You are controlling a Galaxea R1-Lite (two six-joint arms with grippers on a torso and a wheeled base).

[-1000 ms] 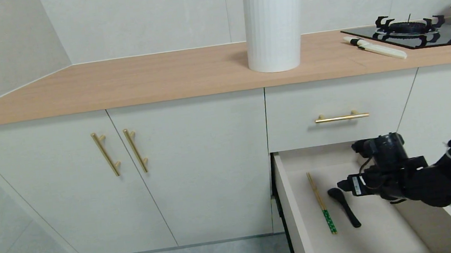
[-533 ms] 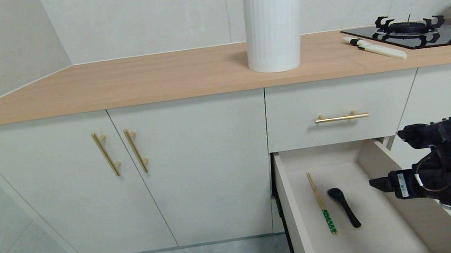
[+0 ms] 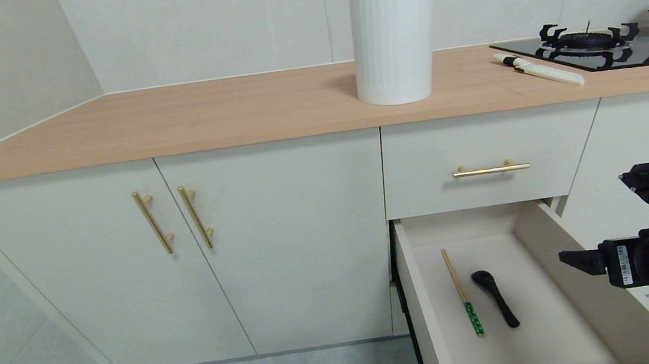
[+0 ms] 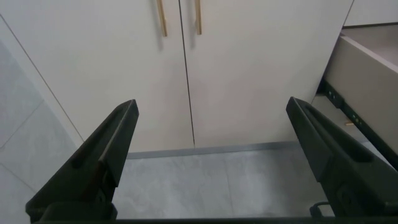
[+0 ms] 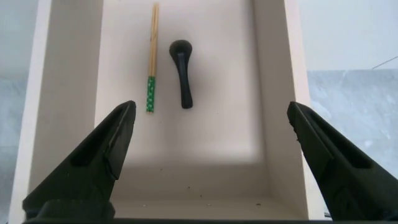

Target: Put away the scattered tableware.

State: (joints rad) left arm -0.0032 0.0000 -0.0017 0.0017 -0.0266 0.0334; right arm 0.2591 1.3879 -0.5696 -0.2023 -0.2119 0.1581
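Lying in the drawer [image 3: 558, 338], chopsticks [image 3: 461, 291] beside spoon [image 3: 495, 298], right pincer [image 3: 596, 216] released, well apart to their right.

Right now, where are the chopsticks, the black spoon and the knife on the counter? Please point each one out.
chopsticks [image 3: 461, 292], head view, middle of the pair, above the green end.
black spoon [image 5: 184, 81], right wrist view, on the handle below the bowl.
knife [image 3: 551, 73], head view, on the pale blade.

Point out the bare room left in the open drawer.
Bare floor lies between the black spoon and the right wall of the drawer, and across the front, nearer than both utensils. The left side is crowded: the chopsticks lie beside the spoon.
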